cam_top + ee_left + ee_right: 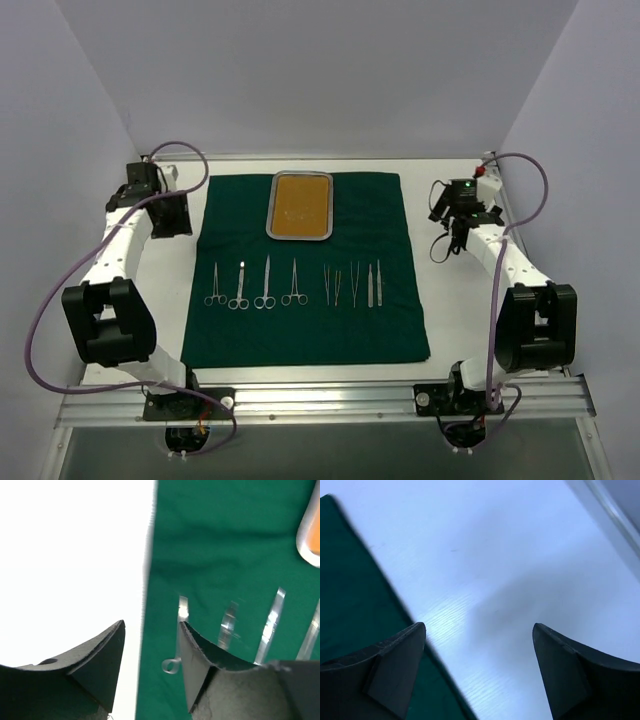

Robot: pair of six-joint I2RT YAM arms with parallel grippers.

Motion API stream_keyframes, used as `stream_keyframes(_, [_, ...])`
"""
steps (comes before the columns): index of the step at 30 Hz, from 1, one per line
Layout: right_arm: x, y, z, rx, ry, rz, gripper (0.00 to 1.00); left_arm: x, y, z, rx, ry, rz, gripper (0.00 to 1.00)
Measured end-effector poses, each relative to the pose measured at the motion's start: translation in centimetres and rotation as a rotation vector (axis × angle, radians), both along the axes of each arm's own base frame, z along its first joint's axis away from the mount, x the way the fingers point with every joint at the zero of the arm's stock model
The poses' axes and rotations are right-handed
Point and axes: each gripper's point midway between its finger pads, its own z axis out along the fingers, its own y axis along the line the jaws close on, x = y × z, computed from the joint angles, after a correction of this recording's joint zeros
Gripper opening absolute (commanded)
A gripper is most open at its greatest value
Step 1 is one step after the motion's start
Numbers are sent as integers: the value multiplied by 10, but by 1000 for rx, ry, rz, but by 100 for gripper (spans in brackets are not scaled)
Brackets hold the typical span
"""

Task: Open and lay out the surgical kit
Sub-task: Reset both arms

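Nearest, left jaws partway open with nothing gripped, straddling the left edge of the dark green cloth (225, 555): white desk (75, 555) under one side, the ring of one of the scissor-handled instruments (170, 666) just beside the other. Right jaws wide open and empty, above desk just off the cloth's right edge. Between both jaws, scissor-handled instruments and tweezers (354, 284) in one row on the cloth. Farther back, steel tray (271, 205) with orange floor. Beyond, pale walls (300, 70).
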Motion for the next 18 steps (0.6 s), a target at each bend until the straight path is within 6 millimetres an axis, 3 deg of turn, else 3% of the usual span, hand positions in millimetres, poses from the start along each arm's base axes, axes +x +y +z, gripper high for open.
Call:
stream_keyframes(3, [-4, -32, -3, 5, 26, -36, 87, 2, 37, 1, 24, -19, 70, 60])
stream_keyframes(9, [-3, -42, -11, -16, 82, -12, 87, -2, 95, -4, 75, -20, 179, 61])
stream_keyframes(13, [-5, -41, -22, -19, 124, 6, 87, -4, 111, -12, 117, -17, 202, 61])
stream_keyframes(18, [-3, -41, -20, -23, 114, 15, 87, -5, 114, -24, 133, 3, 197, 61])
